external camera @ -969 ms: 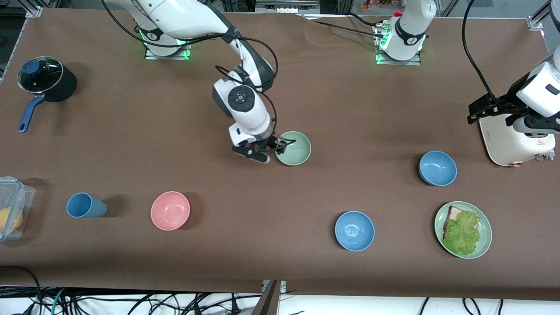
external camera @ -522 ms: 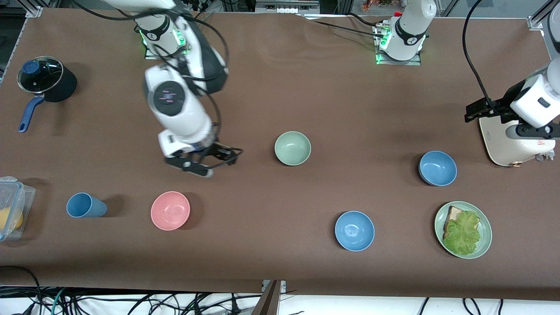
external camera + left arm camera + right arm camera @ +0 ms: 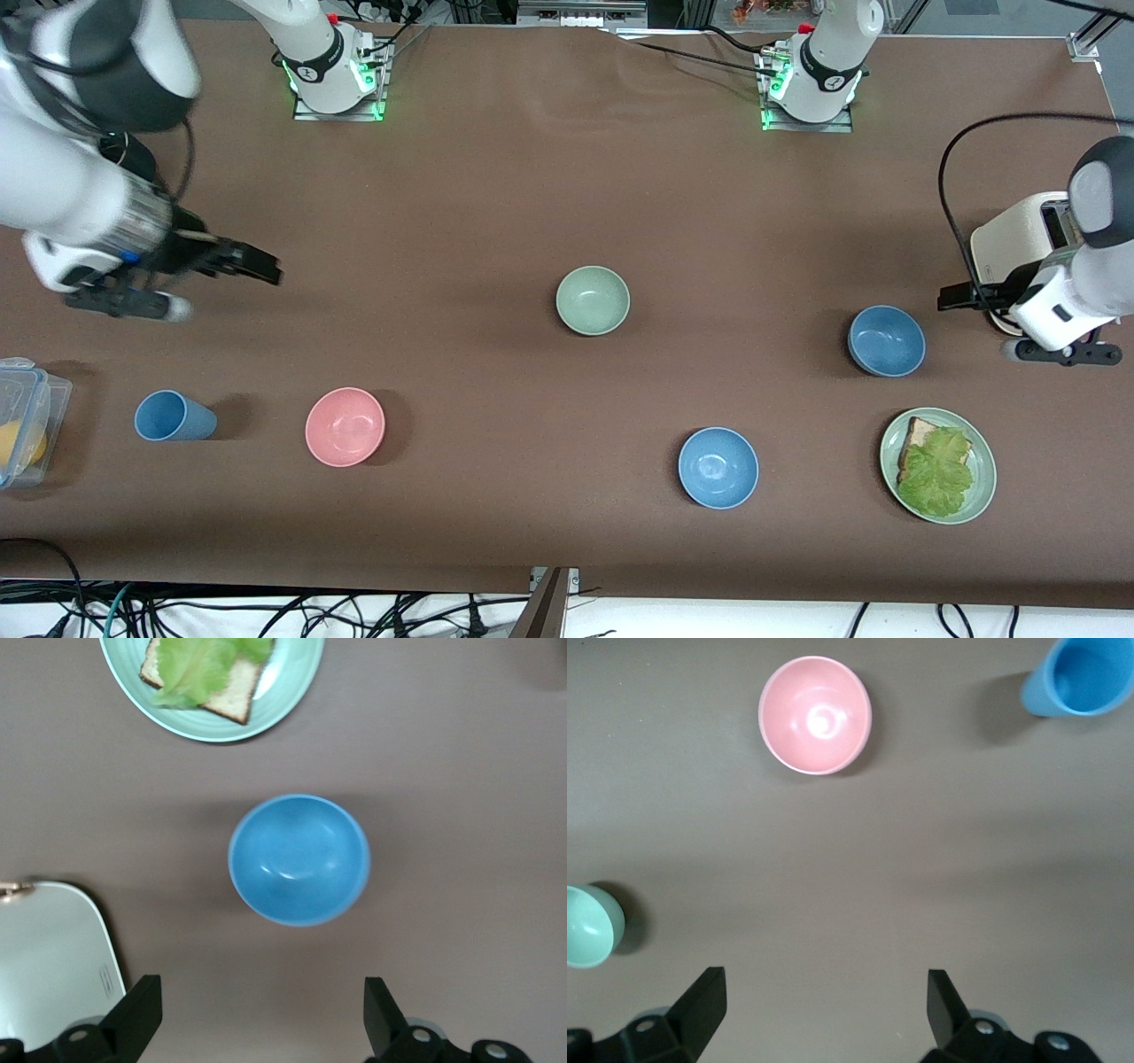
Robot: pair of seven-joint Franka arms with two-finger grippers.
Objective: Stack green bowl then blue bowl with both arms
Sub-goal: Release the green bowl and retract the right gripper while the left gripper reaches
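Flanking green bowl [image 3: 593, 300]: pink bowl [image 3: 345, 426], blue bowl [image 3: 886, 340]

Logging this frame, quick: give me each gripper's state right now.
Left gripper: open, empty, over bare table next to a blue bowl near the toaster.
Right gripper: open, empty, over the right arm's end of the table.

1. Green bowl [image 3: 593, 300]: pale sage, plain.
2. Blue bowl [image 3: 886, 340]: medium blue, plain; its twin [image 3: 718, 467] alike.
3. Pink bowl [image 3: 345, 426]: plain pink.
4. Cup [image 3: 174, 416]: blue.
5. Table [image 3: 567, 177]: brown.
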